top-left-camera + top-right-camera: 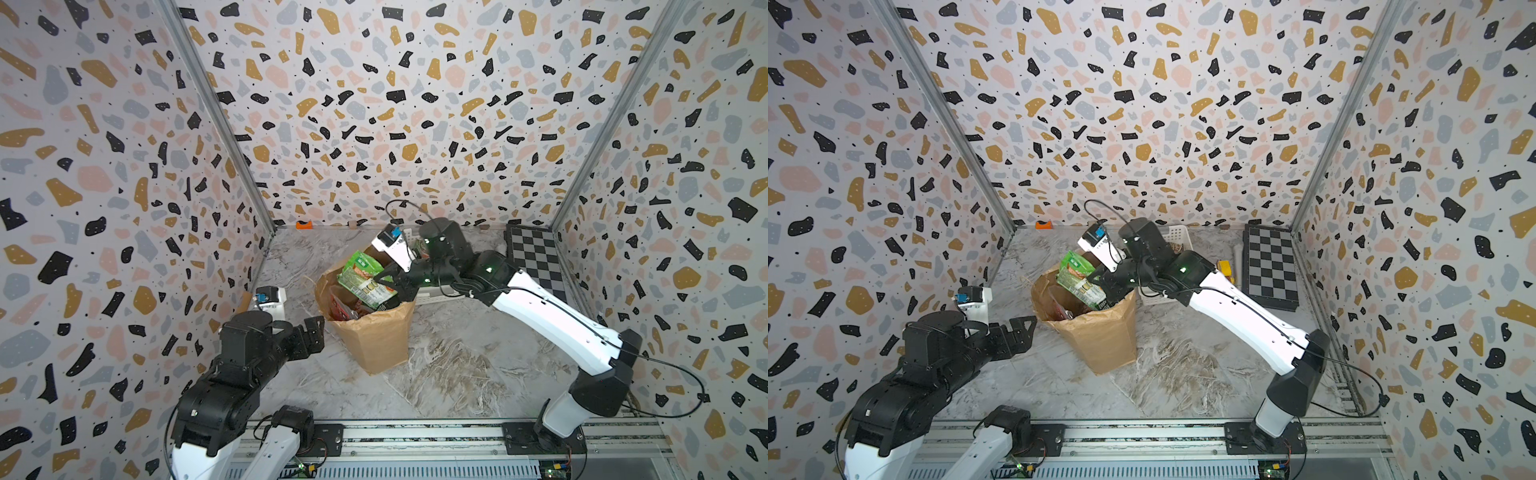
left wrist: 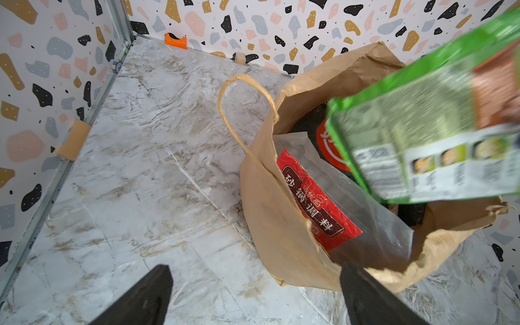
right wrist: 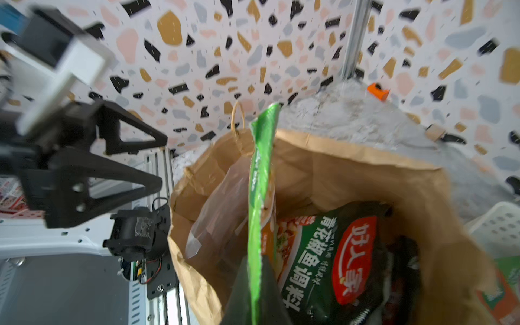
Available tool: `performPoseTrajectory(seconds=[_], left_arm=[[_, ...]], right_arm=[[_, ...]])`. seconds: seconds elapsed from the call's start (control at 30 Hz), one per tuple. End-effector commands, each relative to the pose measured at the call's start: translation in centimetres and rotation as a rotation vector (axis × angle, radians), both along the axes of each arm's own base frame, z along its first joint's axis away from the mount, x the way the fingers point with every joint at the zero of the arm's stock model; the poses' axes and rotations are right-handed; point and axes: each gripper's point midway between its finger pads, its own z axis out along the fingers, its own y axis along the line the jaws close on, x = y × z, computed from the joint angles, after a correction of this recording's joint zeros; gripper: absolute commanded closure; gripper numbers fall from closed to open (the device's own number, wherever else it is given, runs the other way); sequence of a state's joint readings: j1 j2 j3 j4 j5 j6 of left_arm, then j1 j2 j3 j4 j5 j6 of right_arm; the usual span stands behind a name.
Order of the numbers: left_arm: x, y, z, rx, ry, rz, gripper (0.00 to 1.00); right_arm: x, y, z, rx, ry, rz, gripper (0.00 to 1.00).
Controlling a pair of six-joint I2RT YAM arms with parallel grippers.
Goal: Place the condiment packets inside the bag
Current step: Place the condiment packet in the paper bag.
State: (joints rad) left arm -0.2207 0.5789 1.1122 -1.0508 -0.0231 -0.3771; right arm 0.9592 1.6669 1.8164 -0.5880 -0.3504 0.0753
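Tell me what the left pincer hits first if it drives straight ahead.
Probably the side wall of the brown paper bag, which stands just ahead of the open left pincer. The exact gap between them is hard to judge.

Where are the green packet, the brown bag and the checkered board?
green packet (image 1: 368, 279), in a top view, printed face.
brown bag (image 1: 374, 340), in a top view, front wall.
checkered board (image 1: 538, 257), in a top view, middle squares.

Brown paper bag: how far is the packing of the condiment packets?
Done: a clear red-labelled pouch and a black-green pouch lie inside the brown paper bag. In hand: the right gripper is shut on a flat green pouch, partly in the bag's mouth; the left gripper is open and empty. Remaining: release it; one green-orange packet shows outside, near the white perforated basket.
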Motion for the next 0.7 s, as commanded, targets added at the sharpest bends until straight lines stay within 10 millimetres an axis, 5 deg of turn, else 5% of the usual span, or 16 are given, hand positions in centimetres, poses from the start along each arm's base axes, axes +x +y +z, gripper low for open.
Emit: performPoseTrajectory(seconds=[0.0, 0.3, 0.4, 0.67], left_arm=[[0.0, 0.7, 0.0, 0.036, -0.014, 0.021, 0.03], [0.3, 0.5, -0.5, 0.029, -0.011, 0.018, 0.02], [0.3, 0.4, -0.7, 0.027, -0.005, 0.016, 0.01], [0.5, 0.6, -0.5, 0.040, -0.007, 0.024, 0.01]], right_arm=[[-1.1, -0.5, -0.2, -0.047, 0.006, -0.041, 1.00], [-2.3, 1.7, -5.9, -0.166, 0.129, -0.069, 1.00], [-1.7, 2.0, -7.2, -0.209, 0.137, -0.086, 0.89], [-0.9, -0.1, -3.0, -0.150, -0.008, -0.106, 0.52]])
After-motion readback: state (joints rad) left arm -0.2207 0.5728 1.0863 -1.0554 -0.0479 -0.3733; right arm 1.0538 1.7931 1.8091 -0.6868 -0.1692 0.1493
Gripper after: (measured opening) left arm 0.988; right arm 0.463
